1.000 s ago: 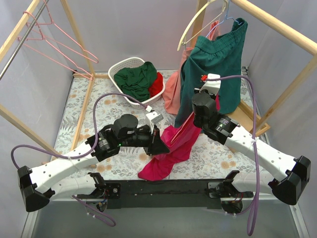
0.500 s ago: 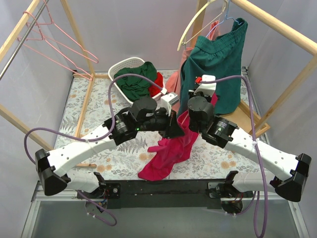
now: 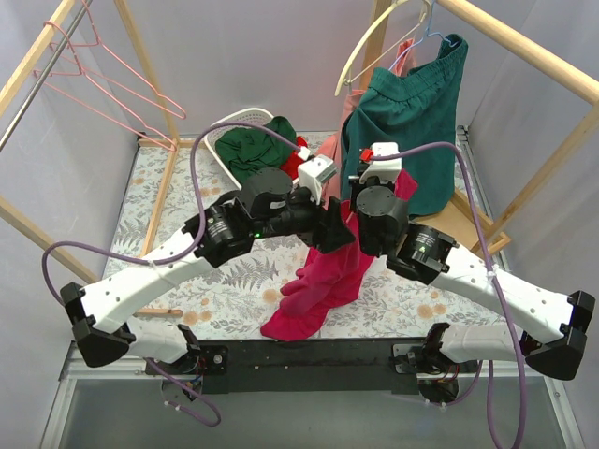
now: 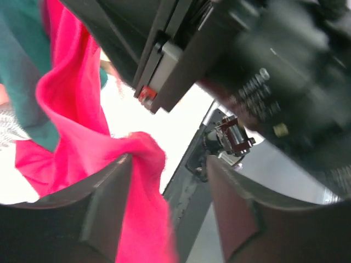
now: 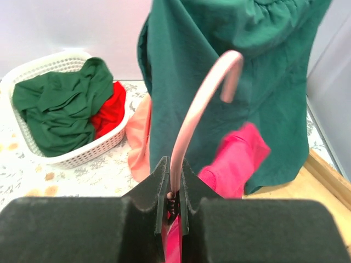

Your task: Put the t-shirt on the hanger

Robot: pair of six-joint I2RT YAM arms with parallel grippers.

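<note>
The magenta t-shirt [image 3: 328,281] hangs from between the two grippers down to the table, its lower end crumpled near the front edge. My right gripper [image 5: 173,181] is shut on the neck of the pink hanger [image 5: 192,115], whose hook curls up in front of the dark green garment. Part of the t-shirt [image 5: 236,159] bulges beside it to the right. My left gripper [image 4: 170,164] is open right beside the right gripper [image 3: 374,187]. A fold of the t-shirt [image 4: 71,109] lies against its left finger [image 4: 109,197]. From above, the left gripper [image 3: 342,229] sits against the cloth's upper part.
A white basket [image 3: 220,131] at the back holds dark green and red cloth. A dark green garment [image 3: 412,112] hangs on a blue hanger [image 3: 374,42] from the right wooden rail, with peach cloth [image 3: 328,173] beside it. Pink wire hangers [image 3: 103,84] hang at the back left.
The left arm rose and swung right, up to the right gripper, lifting the t-shirt's upper part. Its jaws, shut before, now stand open. The right gripper still holds the hanger.
</note>
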